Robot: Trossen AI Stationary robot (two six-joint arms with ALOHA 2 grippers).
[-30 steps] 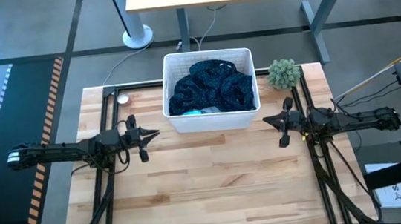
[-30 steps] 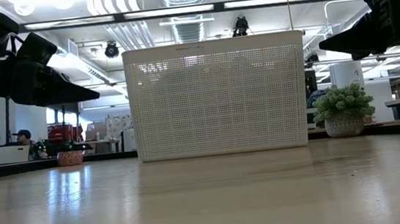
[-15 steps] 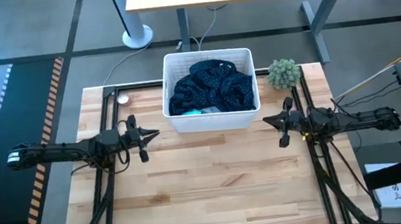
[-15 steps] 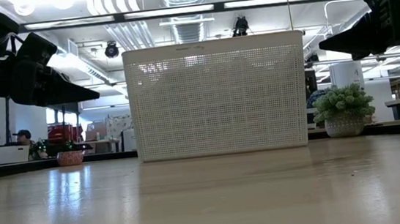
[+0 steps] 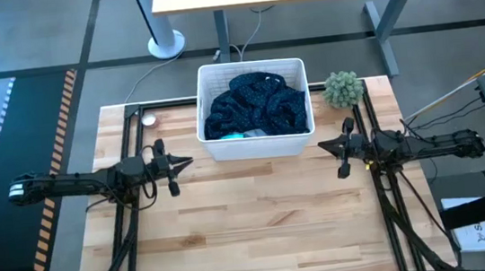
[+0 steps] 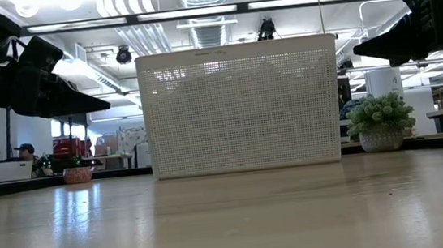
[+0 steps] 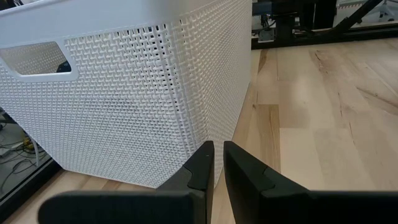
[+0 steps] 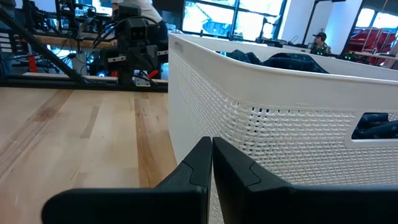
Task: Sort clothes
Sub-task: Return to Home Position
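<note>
The left hand (image 5: 182, 162) hovers clenched and empty above the desk (image 5: 262, 233), just off the basket's (image 5: 258, 147) near left corner. The right hand (image 5: 325, 147) hovers opposite, near the other near corner, also clenched and empty. The clothes (image 5: 256, 105) lie heaped inside the basket, a navy dotted garment on top. A plant (image 5: 342, 88) stands just beside the basket.

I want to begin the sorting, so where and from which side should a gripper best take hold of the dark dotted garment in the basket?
Grip a raised fold at the top of the dark dotted garment, coming straight down from above. The basket walls enclose it on every side, leaving only the top open.
</note>
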